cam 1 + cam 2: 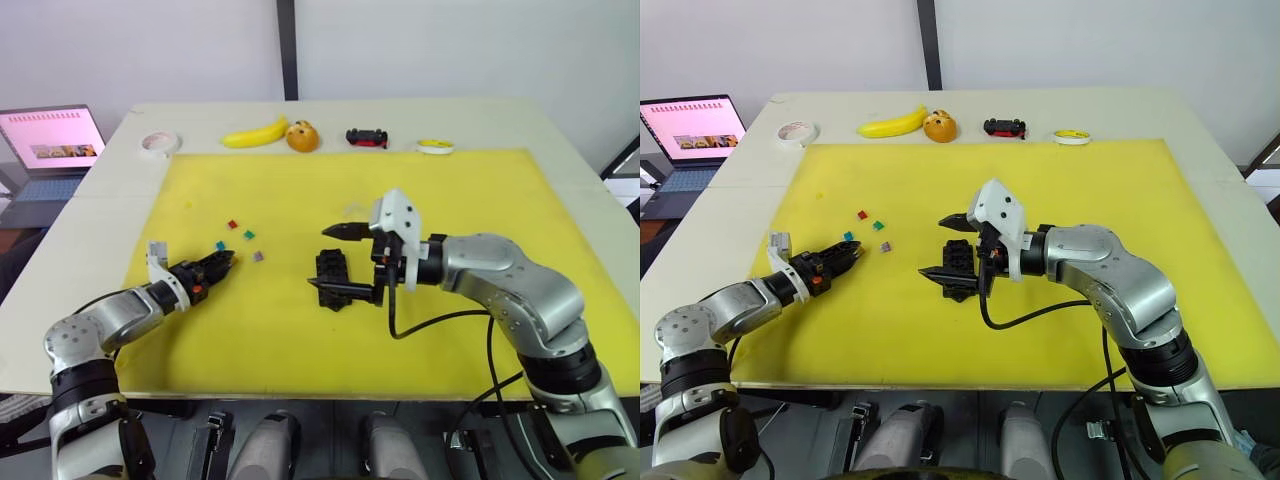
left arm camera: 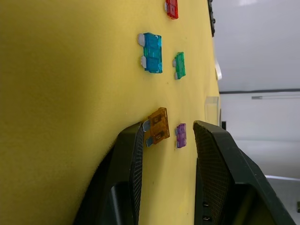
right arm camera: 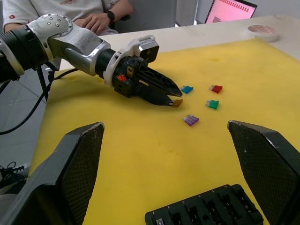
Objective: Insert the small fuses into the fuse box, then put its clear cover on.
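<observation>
The left black two-fingered pincer (image 2: 164, 140) is parted, its tips bracketing a small orange-brown plastic fuse (image 2: 156, 126), which touches one finger. A purple fuse (image 2: 181, 135) lies just beside it. The right pincer (image 1: 337, 260) gapes wide over the black rectangular slotted fuse box (image 1: 332, 274).

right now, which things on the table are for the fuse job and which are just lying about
For the job: fuse box; orange fuse, purple fuse, blue fuse, green fuse, red fuse.

Lying about: banana, toy car, tape roll, laptop.
</observation>
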`<control>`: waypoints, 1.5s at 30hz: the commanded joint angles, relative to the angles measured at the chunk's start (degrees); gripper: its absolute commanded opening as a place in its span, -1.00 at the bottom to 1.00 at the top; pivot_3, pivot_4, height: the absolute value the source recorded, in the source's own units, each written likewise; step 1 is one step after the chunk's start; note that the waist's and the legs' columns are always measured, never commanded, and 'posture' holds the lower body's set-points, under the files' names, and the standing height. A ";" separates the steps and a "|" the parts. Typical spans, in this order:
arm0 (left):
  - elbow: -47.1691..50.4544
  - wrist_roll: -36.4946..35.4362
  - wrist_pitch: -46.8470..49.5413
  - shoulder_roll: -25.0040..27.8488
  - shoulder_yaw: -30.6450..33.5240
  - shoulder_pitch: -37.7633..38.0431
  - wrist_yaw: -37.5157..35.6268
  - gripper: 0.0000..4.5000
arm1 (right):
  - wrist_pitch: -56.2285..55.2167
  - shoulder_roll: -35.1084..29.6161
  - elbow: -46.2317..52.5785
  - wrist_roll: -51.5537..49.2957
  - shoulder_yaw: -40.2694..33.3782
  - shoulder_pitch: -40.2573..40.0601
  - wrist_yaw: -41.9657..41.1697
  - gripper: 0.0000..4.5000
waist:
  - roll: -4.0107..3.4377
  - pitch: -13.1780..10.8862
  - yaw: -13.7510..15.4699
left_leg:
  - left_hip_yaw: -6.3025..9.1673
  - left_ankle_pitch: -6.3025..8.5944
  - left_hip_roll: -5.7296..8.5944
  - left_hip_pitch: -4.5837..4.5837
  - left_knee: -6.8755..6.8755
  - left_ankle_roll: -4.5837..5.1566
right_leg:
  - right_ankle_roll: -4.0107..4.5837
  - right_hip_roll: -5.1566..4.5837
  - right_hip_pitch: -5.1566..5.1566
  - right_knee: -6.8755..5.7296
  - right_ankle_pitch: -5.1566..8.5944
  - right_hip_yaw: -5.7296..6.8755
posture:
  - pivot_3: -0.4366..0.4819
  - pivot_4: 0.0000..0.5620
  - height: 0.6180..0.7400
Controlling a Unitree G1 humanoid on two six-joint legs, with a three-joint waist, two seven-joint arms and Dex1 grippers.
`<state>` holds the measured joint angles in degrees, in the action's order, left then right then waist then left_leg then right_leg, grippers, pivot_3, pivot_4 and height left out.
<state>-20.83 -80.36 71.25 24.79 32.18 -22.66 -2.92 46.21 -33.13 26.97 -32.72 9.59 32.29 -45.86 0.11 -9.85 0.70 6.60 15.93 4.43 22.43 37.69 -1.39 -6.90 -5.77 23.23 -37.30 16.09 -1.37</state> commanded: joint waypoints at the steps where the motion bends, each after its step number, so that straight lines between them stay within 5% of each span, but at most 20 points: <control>1: -2.52 2.68 0.98 -0.72 -1.04 1.42 0.32 -0.59 | -0.51 -0.48 2.14 -0.14 -0.68 0.47 -0.02 1.00 | 0.00 0.00 -0.07 | 0.00 0.00 0.00 0.00 0.00 0.00 | 0.00 0.00 0.00 0.00 0.00 0.00 | -0.05 -0.47 1.00; 3: -2.57 3.33 0.90 -0.66 -0.98 1.72 0.06 -0.96 | -0.50 -0.49 2.17 -0.12 -0.70 0.40 0.06 1.00 | -0.09 0.05 -0.11 | 0.00 0.00 -0.01 0.00 -0.02 0.00 | 0.00 0.00 0.01 0.00 0.00 0.00 | -0.05 -0.47 1.00; 13: -1.70 2.12 2.39 3.02 2.33 2.41 -1.65 -0.96 | -0.33 -1.11 1.84 -0.19 -1.39 0.37 -0.21 1.00 | -0.17 0.13 -1.01 | -0.01 -0.13 -0.13 -0.11 -0.53 -0.21 | 0.01 0.11 0.15 0.01 0.00 -0.04 | -0.05 -0.47 1.00; 27: 15.73 -19.50 10.65 18.56 3.12 3.25 -11.89 -0.96 | 8.38 1.06 4.27 -13.19 -11.95 -1.74 5.42 1.00 | 0.38 -0.19 -1.34 | 0.04 -0.28 -0.26 0.11 -0.66 -0.47 | 0.04 0.07 0.40 0.10 0.00 -0.07 | -0.05 -0.47 1.00; 33: 23.33 -24.14 4.50 15.97 -4.52 -0.19 -12.09 -0.96 | 11.92 4.65 4.00 -20.46 -14.78 -1.95 10.94 1.00 | 0.40 -0.20 -1.33 | 0.07 -0.20 -0.25 0.10 -0.66 -0.34 | 0.06 0.01 0.34 0.12 -0.01 -0.07 | -0.05 -0.47 1.00; 45: 30.39 -32.61 -10.92 4.65 -17.66 -1.63 -1.66 -0.96 | 14.37 21.38 -0.52 -43.43 -19.80 0.34 41.80 1.00 | 0.39 -0.20 -1.49 | 0.02 -0.37 -0.28 0.11 -0.68 -0.63 | 0.07 0.09 0.43 0.10 -0.02 -0.17 | -0.05 -0.47 1.00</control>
<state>7.39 -111.21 62.15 29.62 14.48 -24.33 -5.00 61.96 -12.76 26.33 -71.76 -8.67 31.51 -8.45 0.50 -10.05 -0.79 6.62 15.55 4.15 22.54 37.01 -2.04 -6.83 -5.67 23.67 -37.21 16.06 -1.54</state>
